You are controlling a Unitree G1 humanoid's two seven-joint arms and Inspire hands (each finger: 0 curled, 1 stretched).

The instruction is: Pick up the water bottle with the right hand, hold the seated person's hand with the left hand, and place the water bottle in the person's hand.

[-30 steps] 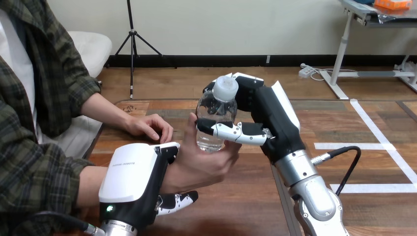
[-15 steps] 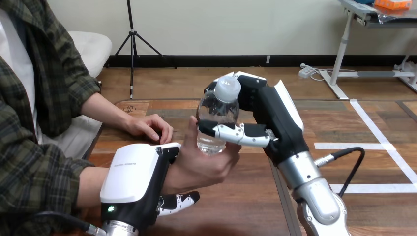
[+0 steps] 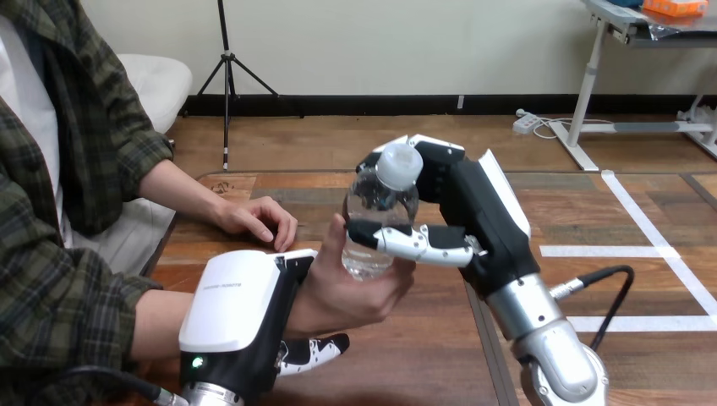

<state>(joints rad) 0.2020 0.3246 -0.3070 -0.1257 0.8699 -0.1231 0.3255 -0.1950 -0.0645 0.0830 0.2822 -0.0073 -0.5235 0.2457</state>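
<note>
So, the wooden plank tabletop (image 3: 423,355) carried everything, with the action crowded toward its left edge. The robot's right arm with the silver forearm (image 3: 550,338) came up from the near edge and angled toward the left. My guess is that was so its load would arrive right over the waiting palm.

The black-and-white right hand (image 3: 482,220) was closed around the bottle, thumb laid across the front and fingers wrapped behind near the neck. It hadn't loosened at all.

The left hand with the white back shell (image 3: 237,313) sat over the person's wrist near the near-left corner. A fingertip poked out underneath, so it looked wrapped round the wrist – probably to steady the arm and keep the palm up for the handover.

The person's upturned hand (image 3: 347,288) was cupped above the tabletop, fingers curling up at the bottle's lower part. The person's other hand (image 3: 254,218) lay flat near the far-left corner, uninvolved.

The clear plastic water bottle (image 3: 376,216) stood nearly upright with its base down in that cupped palm – so both the robot and the person were on it. The white screw cap (image 3: 399,165) was on top, between the robot's fingers.
</note>
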